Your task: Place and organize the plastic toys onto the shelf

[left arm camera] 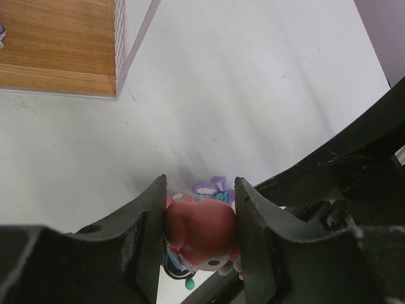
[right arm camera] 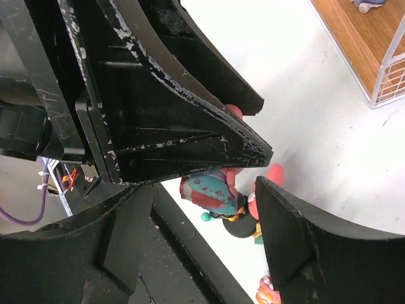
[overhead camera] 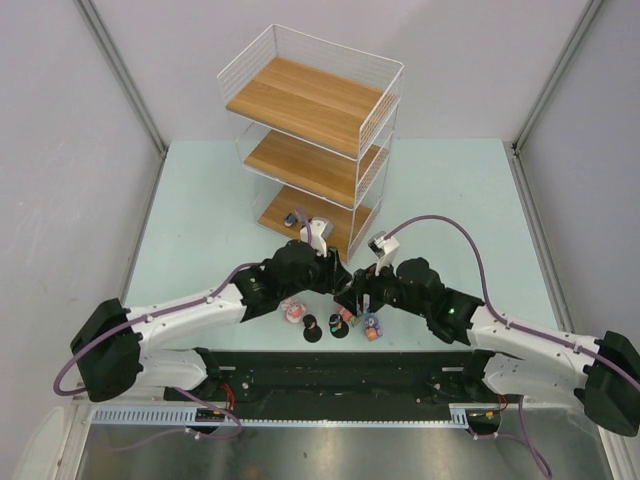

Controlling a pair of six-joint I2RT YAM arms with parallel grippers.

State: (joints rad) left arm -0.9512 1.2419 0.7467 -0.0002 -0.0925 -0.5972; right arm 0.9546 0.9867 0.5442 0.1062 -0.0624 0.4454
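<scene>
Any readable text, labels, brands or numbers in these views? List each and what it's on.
No readable text in any view.
White wire shelf with brown wooden boards: no label.
Pink-and-white plastic figurine in left gripper: no print.
Small toys on the pale green table: too small to tell.

- pink toy (left arm camera: 201, 231), clamped in my left fingers (left arm camera: 147, 244): both sides covered, lower end inside the picture.
- purple-winged toy (left arm camera: 212, 188) beyond it: only the top shows.
- shelf (left arm camera: 57, 44): one board corner, the rest cut off.
- teal-and-red toy (right arm camera: 212, 193): upper part behind my right finger (right arm camera: 190, 126).
- orange toy (right arm camera: 269, 292): cut by the lower edge.
- purple figure (right arm camera: 369, 5) on the shelf: cut by the upper edge.
- top view: toys (overhead camera: 343, 320) too small to tell apart.
</scene>
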